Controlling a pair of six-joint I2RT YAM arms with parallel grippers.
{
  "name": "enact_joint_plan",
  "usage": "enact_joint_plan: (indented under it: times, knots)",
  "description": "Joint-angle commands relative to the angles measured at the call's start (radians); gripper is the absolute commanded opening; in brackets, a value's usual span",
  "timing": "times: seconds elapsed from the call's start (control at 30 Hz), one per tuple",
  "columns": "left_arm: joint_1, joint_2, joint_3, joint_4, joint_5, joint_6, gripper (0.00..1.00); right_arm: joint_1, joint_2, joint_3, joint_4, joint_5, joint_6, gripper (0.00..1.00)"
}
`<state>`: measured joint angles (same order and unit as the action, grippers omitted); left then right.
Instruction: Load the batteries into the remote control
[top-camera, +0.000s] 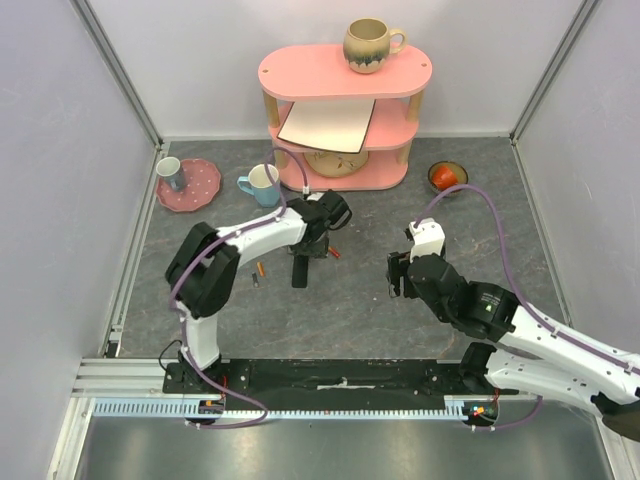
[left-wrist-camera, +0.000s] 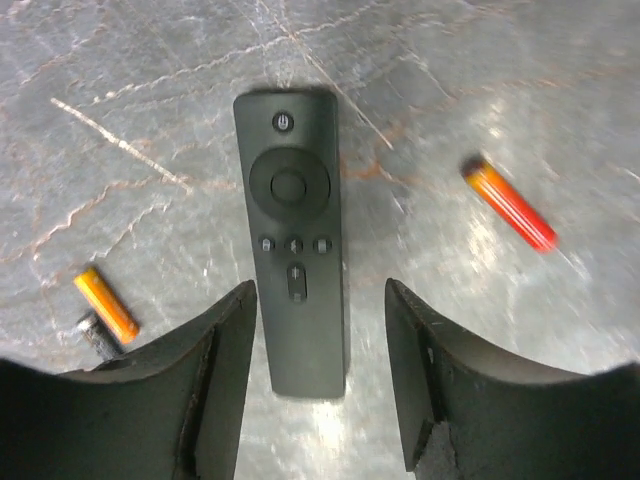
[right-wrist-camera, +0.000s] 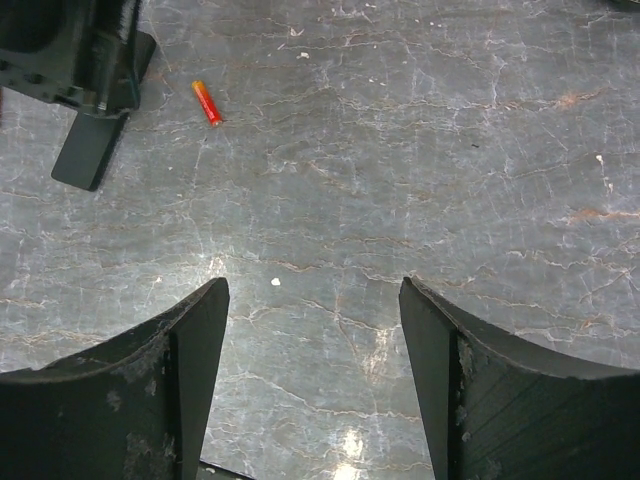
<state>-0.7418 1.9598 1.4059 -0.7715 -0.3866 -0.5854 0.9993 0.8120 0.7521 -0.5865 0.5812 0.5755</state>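
Observation:
The black remote control (left-wrist-camera: 293, 240) lies flat on the grey table, button side up; it also shows in the top view (top-camera: 299, 272). My left gripper (left-wrist-camera: 320, 300) is open, hovering with its fingers on either side of the remote's plain end, not touching it; in the top view the left gripper (top-camera: 307, 243) is above the remote's far end. An orange battery (left-wrist-camera: 107, 304) and a dark battery (left-wrist-camera: 95, 333) lie left of the remote. A red-orange battery (left-wrist-camera: 509, 204) lies to its right. My right gripper (right-wrist-camera: 312, 300) is open and empty over bare table, right of the remote.
A pink shelf (top-camera: 340, 75) with a mug (top-camera: 370, 45) on top stands at the back. A light blue mug (top-camera: 262, 185) and a pink plate (top-camera: 205, 190) bearing a cup sit to the left of it, and a small bowl (top-camera: 447, 177) to its right. Walls close both sides.

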Motion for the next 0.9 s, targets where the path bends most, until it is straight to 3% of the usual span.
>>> enact_joint_plan:
  times: [0.0, 0.1, 0.2, 0.3, 0.4, 0.43, 0.57, 0.87]
  knots:
    - [-0.021, -0.249, -0.028, 0.075, 0.037, 0.006, 0.61, -0.002, -0.017, 0.009, -0.003, 0.040, 0.001, 0.77]
    - [-0.025, -0.393, -0.074, 0.093, 0.071, 0.001, 0.61, -0.001, -0.008, 0.001, -0.003, 0.037, 0.007, 0.77]
    - [-0.030, -0.667, -0.334, 0.230, 0.095, 0.007, 0.60, -0.001, -0.030, -0.016, 0.019, 0.011, 0.007, 0.76]
    - [-0.027, -0.940, -0.494, 0.325, 0.088, -0.005, 0.61, -0.001, -0.091, -0.069, 0.080, -0.017, -0.008, 0.77]
    - [-0.022, -1.102, -0.640, 0.298, 0.051, -0.010, 0.82, 0.001, -0.128, -0.114, 0.138, -0.044, -0.019, 0.78]
    - [-0.021, -1.122, -0.650, 0.275, 0.058, -0.010, 0.99, -0.001, -0.123, -0.122, 0.157, -0.046, -0.023, 0.78]
    - [-0.018, -1.136, -0.656, 0.143, 0.014, -0.065, 0.99, 0.001, -0.065, -0.097, 0.163, -0.047, -0.037, 0.78]
    - [-0.018, -1.300, -0.795, 0.173, -0.059, -0.376, 0.99, 0.001, -0.005, -0.066, 0.181, -0.056, -0.035, 0.78]
